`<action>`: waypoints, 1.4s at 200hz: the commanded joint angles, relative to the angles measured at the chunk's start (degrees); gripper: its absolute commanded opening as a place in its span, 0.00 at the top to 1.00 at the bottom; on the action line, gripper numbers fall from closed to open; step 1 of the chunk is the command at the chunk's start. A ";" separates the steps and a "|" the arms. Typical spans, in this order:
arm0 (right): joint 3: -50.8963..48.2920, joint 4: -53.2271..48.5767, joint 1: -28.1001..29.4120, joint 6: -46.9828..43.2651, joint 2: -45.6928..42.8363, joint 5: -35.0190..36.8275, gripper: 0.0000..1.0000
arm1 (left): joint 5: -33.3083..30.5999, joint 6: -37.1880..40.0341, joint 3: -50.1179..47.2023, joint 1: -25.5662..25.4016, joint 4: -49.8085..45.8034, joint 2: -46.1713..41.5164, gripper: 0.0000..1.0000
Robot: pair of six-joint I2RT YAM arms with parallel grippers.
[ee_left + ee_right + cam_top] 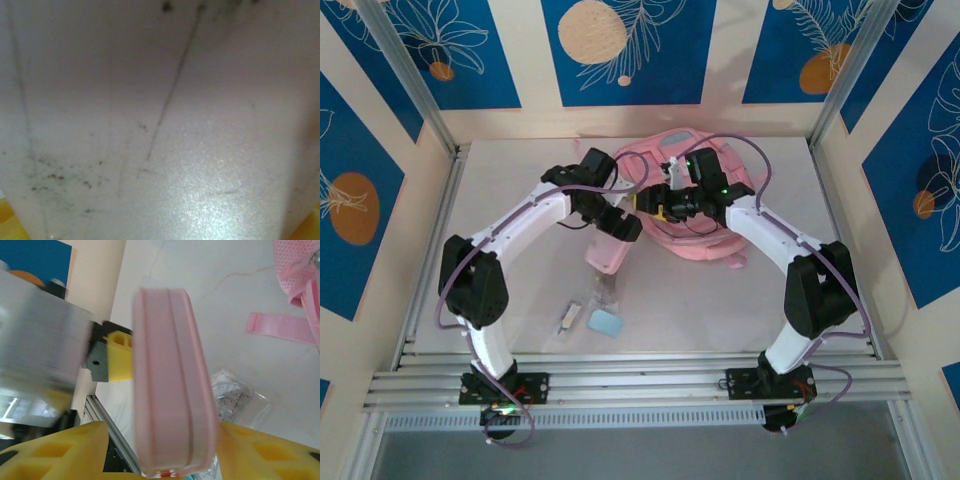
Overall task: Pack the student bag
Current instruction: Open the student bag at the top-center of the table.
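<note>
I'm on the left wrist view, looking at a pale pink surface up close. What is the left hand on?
Observer: The pink pencil case. From the right wrist view, a yellow pad of the left hand presses its side.
Operator: Where is the right hand?
Observer: The right hand has its fingers either side of the case's end, with a gap on one side.
Operator: And the bag?
Observer: In the top view, the student bag lies on the table beyond the hands, mostly on the right arm's side.
</note>
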 commanded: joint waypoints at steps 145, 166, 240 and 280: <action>-12.21 2.10 -14.15 3.89 -12.15 -2.17 0.78 | -3.80 -4.18 4.92 -4.19 9.90 0.68 0.00; -15.44 -2.42 -22.64 2.45 -16.36 -1.55 0.79 | -5.61 -2.16 8.94 -6.60 10.40 4.92 0.00; -23.16 -8.62 -50.57 -0.52 -25.68 -8.46 0.79 | -16.96 8.11 32.34 -13.85 7.08 26.04 0.04; -24.34 -6.97 -58.36 0.83 -26.96 -13.86 0.79 | -20.15 8.62 37.44 -14.45 8.09 33.16 0.03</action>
